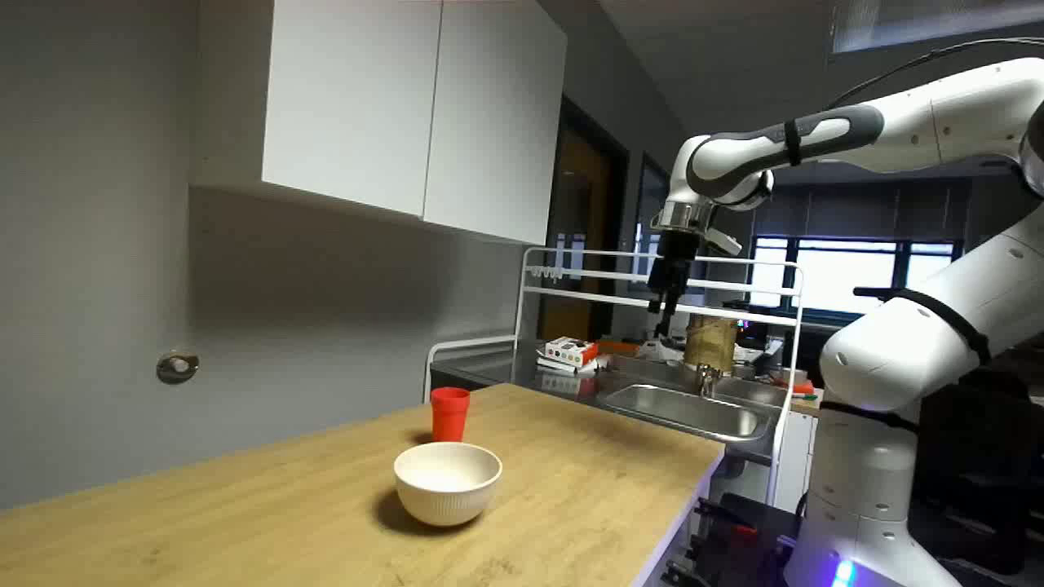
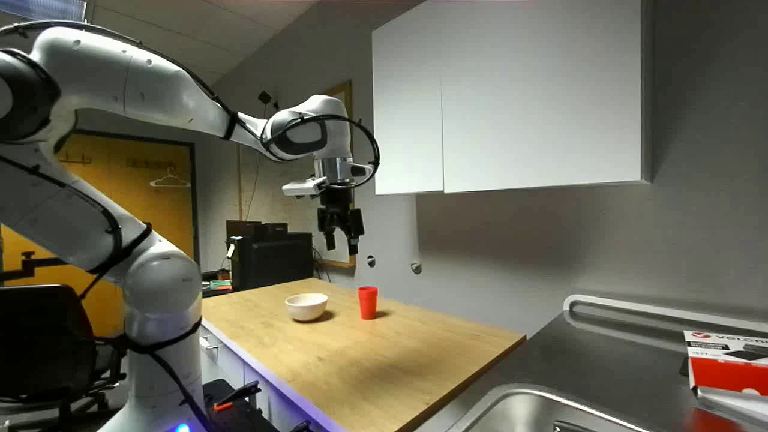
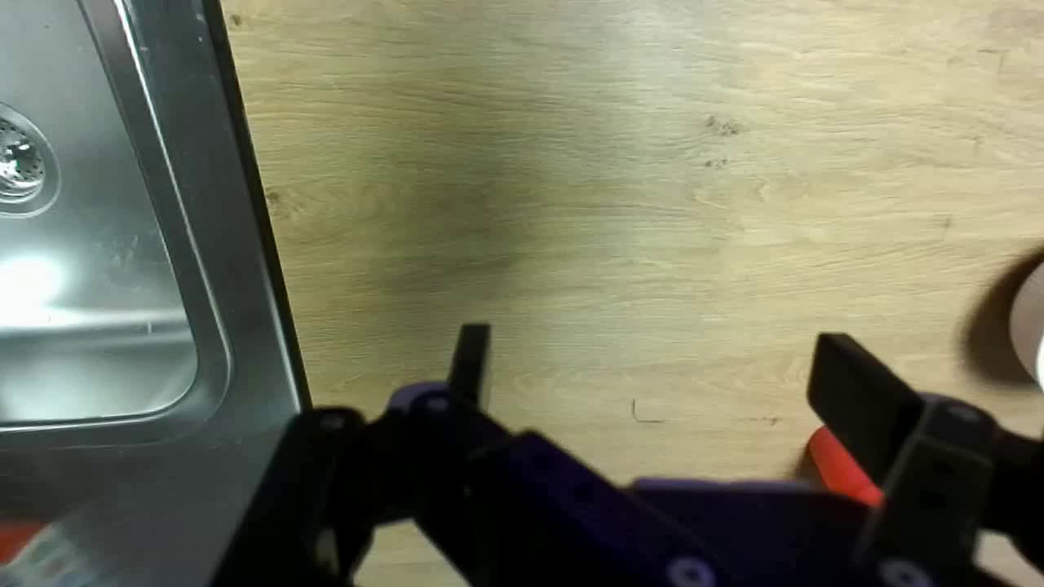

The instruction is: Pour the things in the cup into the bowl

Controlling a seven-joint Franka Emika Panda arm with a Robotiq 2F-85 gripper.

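Note:
The red-orange cup (image 1: 449, 414) stands upright on the wooden counter, in an exterior view just behind the bowl. It also shows in an exterior view (image 2: 368, 303); its contents cannot be seen. The white bowl (image 1: 447, 499) stands upright close to the cup, apart from it, also in an exterior view (image 2: 306, 309). My gripper (image 2: 342, 247) is open and empty, pointing down, high above the counter. In the wrist view its fingers (image 3: 652, 336) are spread wide. There the cup (image 3: 840, 466) is partly hidden behind the right finger, and the bowl (image 3: 1028, 322) is cut by the right edge.
The wooden counter (image 1: 571, 473) borders a metal sink (image 1: 685, 410), also at the left of the wrist view (image 3: 98, 244). A white rack (image 1: 652, 300) stands around the sink area. White cabinets (image 2: 510, 96) hang above the counter. A red and white box (image 2: 729, 363) lies beside the sink.

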